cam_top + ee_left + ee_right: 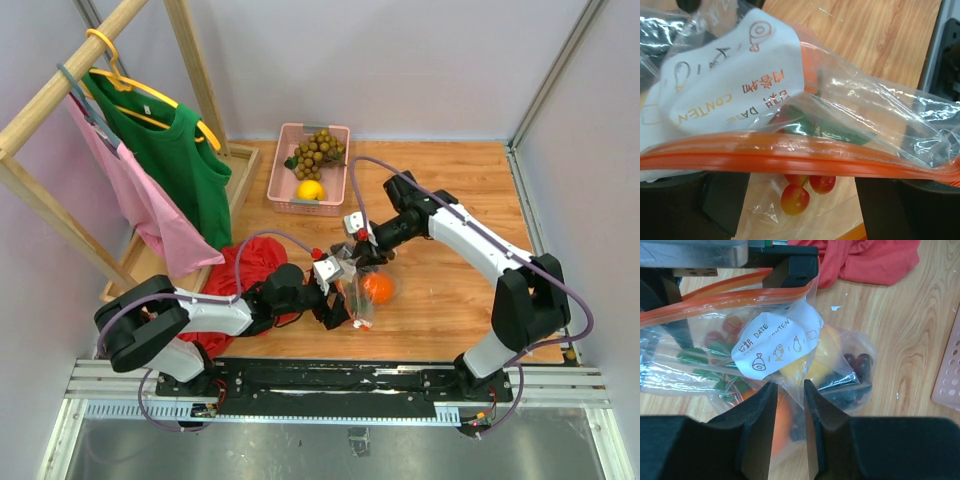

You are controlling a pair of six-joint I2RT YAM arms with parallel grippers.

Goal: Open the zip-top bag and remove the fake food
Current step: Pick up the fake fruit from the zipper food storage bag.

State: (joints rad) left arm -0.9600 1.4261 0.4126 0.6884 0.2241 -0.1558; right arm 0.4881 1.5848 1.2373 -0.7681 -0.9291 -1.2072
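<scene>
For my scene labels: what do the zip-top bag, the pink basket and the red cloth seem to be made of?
Zip-top bag: thin clear plastic film, glossy, with creases and glare; orange strip looks thicker plastic. Pink basket: probably rigid moulded plastic, matte, with regular holes. Red cloth: soft fabric, matte, lying in folds; fibre cannot be told.

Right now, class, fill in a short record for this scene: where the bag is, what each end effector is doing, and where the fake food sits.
bag: zip-top bag between the two end effectors; its zip strip looks pressed shut
left end effector: jaws apart, zip strip lying across them
right end effector: pinching the bag's film
in bag: orange fruit, cherries, dark purple bunch
in pink basket: tan-brown bunch, lemon
nearby: red cloth
</scene>
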